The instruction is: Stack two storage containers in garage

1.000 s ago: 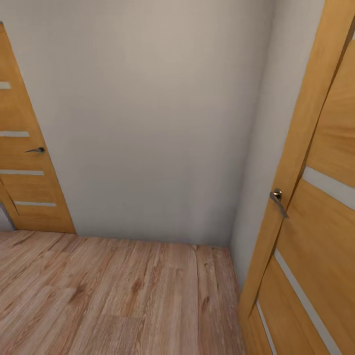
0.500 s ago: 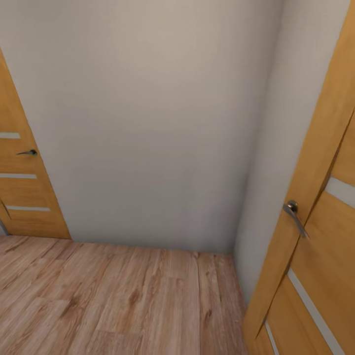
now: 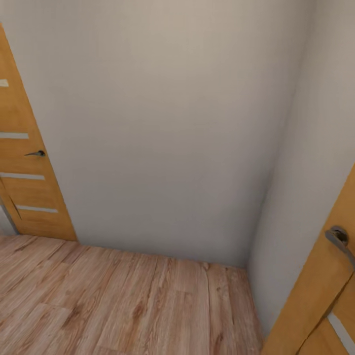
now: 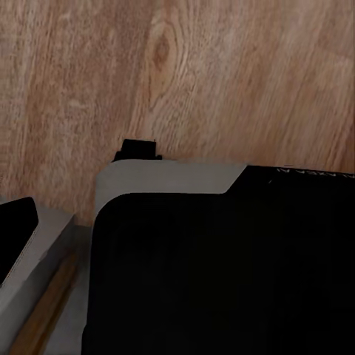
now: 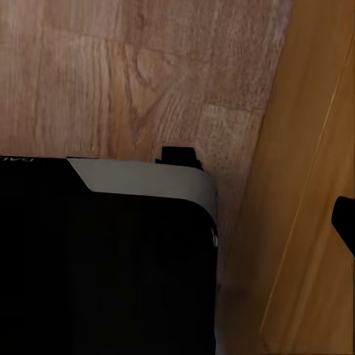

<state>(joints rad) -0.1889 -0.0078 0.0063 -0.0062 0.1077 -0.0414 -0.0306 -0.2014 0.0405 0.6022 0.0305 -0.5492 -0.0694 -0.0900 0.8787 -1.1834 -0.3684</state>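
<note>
I am looking into a corner formed by a plain white wall (image 3: 162, 123) ahead and a second white wall (image 3: 315, 187) running off on the right. Below them lies a light wood-plank floor (image 3: 123, 301), which also appears under the robot in both wrist views.

An orange-wood door (image 3: 24, 167) with pale horizontal slits stands at the left edge of the head view, flush against the far wall; it carries a small dark lever handle (image 3: 36, 154). A second orange-wood door (image 3: 320, 301) stands close by at the lower right corner of the head view, and its metal lever handle (image 3: 340, 239) sits at the right edge. The right wrist view shows an orange-wood surface (image 5: 310, 192) just beside the robot's base.

In each wrist view I see a black body panel with a grey rim (image 4: 214, 266) (image 5: 103, 251) over the planks.

The pictures show a black finger of each claw at the outer edge of its wrist view, standing open. No storage container is visible to me in any camera, so I cannot place the containers.
</note>
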